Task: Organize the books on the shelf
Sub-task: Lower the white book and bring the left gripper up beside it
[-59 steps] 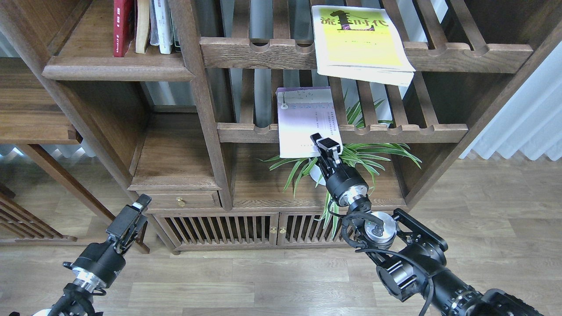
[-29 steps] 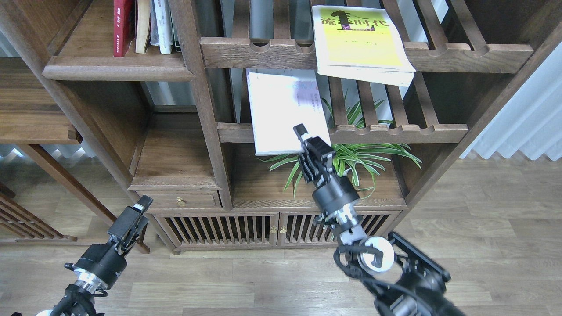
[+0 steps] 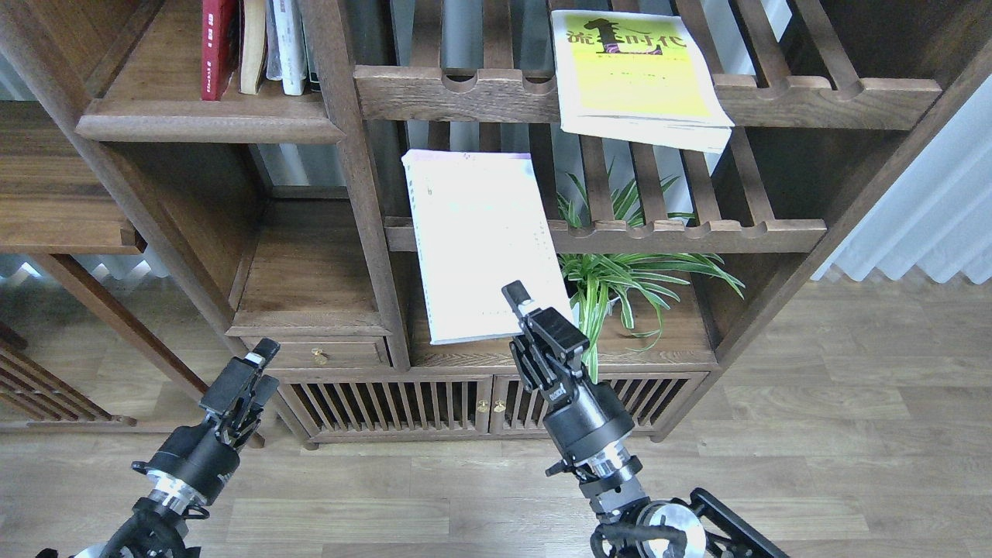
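The right gripper [image 3: 535, 314] pinches the pale book [image 3: 480, 244] by 1 corner; the left gripper [image 3: 252, 372] looks closed, empty.

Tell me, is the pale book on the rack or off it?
Off. The right gripper holds the pale book by its lower corner, in front of the slatted rack.

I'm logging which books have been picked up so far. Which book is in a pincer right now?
The pale book, clamped at its lower right corner by the right pincer. The yellow book lies on the slatted rack; the red book stands on the shelf.
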